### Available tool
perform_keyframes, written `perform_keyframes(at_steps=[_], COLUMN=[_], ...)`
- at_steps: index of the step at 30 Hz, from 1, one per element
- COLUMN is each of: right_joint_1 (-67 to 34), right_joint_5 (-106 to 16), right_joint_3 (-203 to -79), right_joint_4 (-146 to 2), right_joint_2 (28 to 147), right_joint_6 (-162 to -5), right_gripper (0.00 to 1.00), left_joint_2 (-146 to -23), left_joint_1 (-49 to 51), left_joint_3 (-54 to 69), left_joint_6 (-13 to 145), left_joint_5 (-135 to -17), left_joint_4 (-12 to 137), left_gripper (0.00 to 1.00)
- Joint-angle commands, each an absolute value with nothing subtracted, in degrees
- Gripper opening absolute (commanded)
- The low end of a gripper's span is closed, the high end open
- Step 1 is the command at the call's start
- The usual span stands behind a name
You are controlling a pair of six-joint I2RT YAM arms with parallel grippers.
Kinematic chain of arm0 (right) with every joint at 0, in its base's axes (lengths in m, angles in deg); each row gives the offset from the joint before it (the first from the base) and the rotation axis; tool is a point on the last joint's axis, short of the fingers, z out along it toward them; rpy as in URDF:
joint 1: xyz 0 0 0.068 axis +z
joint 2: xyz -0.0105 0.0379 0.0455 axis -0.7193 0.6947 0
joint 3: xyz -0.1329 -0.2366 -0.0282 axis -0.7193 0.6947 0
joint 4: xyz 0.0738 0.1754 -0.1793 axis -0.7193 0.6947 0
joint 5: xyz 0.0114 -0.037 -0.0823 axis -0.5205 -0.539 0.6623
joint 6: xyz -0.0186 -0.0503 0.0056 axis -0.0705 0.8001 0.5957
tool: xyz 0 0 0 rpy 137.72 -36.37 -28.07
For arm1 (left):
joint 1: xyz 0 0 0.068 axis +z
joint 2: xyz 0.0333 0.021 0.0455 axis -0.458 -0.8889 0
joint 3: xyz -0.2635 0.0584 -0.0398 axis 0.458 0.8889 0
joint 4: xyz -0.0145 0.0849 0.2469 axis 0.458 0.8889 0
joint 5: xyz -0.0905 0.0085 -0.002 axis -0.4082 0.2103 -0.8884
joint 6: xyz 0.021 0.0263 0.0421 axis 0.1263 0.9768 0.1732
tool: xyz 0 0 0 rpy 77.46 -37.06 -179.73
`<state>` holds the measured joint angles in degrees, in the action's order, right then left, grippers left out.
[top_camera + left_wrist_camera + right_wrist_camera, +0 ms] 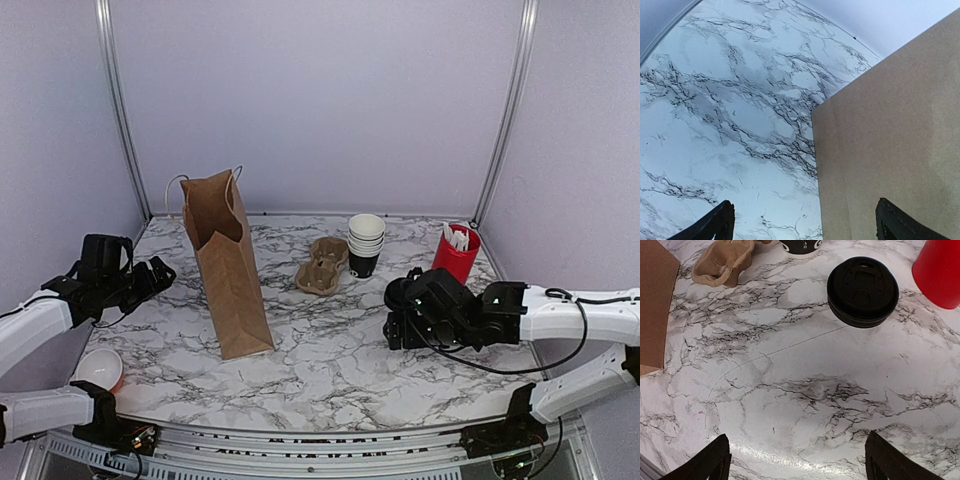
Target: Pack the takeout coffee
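Top external view, entries from left edge to right edge.

1. left gripper (152,272): mid-left, above the marble table (330,375). In the left wrist view its fingers (715,225) sit at the bottom corners, spread wide with nothing between them. The flat side of the brown paper bag (890,140) fills the right half of that frame.
2. small cup (99,367): white inside, lower left corner, by the left arm's base.
3. brown paper bag: left of centre, upright, mouth open.
4. cardboard carrier (322,266): centre, lying on the marble.
5. stack of nested cups (365,240): just right of the carrier.
6. right gripper (398,315): right of centre, low over the table. In the right wrist view its jaws gape wide and empty.
7. stack of cup lids: black, short, upper right of the right wrist view. It stands on the marble, apart from the fingers, and is hidden behind the arm from above.
8. red cup (456,252): holds white sticks, right of centre, just right of the lids.
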<state>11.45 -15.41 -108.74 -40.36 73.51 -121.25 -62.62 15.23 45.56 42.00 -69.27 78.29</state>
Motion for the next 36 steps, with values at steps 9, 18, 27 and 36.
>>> perform_keyframes(at_steps=[9, 18, 27, 36], right_joint_1=[13.51, 13.68, 10.36, 5.15], right_joint_5=[-15.48, -14.17, -18.7, -18.45], right_joint_3=[-115.31, -123.24, -132.66, -131.29], right_joint_4=[-44.19, -44.55, -45.86, -63.22], right_joint_2=[80.2, 86.62, 95.97, 105.19], right_joint_6=[-122.77, -119.82, -117.3, -123.41], right_gripper=[0.88, 0.88, 0.84, 0.74], left_joint_2=[-61.47, -61.84, -61.53, -60.98], left_joint_1=[17.28, 17.25, 17.33, 17.37], left_joint_3=[44.71, 45.75, 46.11, 46.99], left_joint_6=[42.04, 41.51, 41.36, 40.84], left_joint_5=[-69.91, -71.17, -71.78, -72.41], left_joint_4=[79.96, 78.72, 78.41, 77.61], left_gripper=[0.99, 0.99, 0.99, 0.99])
